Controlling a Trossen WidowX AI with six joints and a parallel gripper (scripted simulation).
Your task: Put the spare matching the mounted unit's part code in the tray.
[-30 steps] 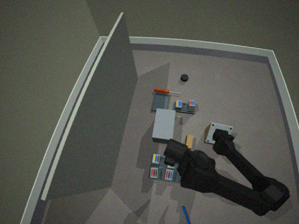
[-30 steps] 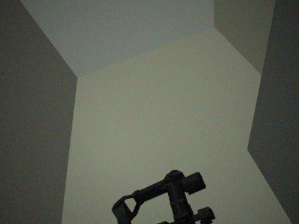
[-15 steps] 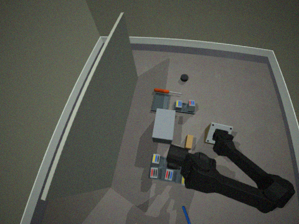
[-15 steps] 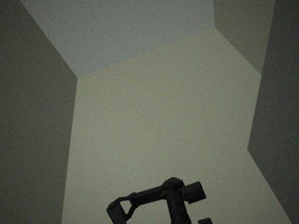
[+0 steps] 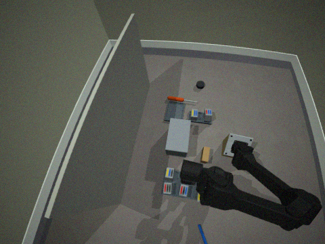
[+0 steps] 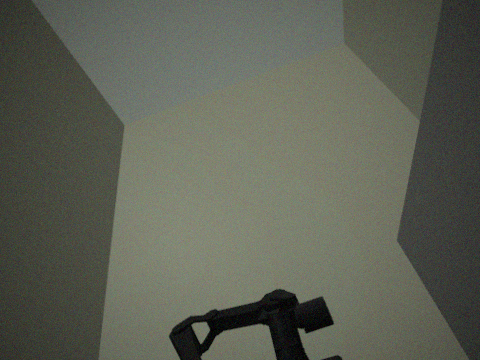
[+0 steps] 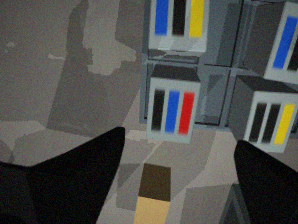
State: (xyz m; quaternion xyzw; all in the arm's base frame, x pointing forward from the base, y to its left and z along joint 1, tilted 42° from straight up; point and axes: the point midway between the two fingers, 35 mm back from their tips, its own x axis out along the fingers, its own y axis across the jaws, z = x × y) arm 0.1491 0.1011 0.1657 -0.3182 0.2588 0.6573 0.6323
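Note:
My gripper [image 7: 180, 141] is open and empty; in the wrist view its fingertips stand apart just short of a spare striped black, blue and red [image 7: 173, 112], at the rack's near corner. Beside it are a black-black-yellow spare [image 7: 270, 122] and a blue-black-yellow spare [image 7: 177, 25]. The rack [image 5: 175, 183] [image 7: 213, 100] holds several spares; my arm hides part of it in the top view. The mounted unit, a grey box [image 5: 178, 136], has its printed back out of sight. The shallow grey tray [image 5: 170, 110] is empty. The exterior view shows only part of my arm.
A tan block [image 5: 206, 154] [image 7: 151, 210] stands between the box and my base plate. A small holder with two striped units [image 5: 194, 114] [image 5: 208, 114] is beside the tray. An orange screwdriver [image 5: 176, 99], black puck [image 5: 200, 85] and blue rod [image 5: 202, 234] lie around. A tall panel [image 5: 118, 102] rises at left.

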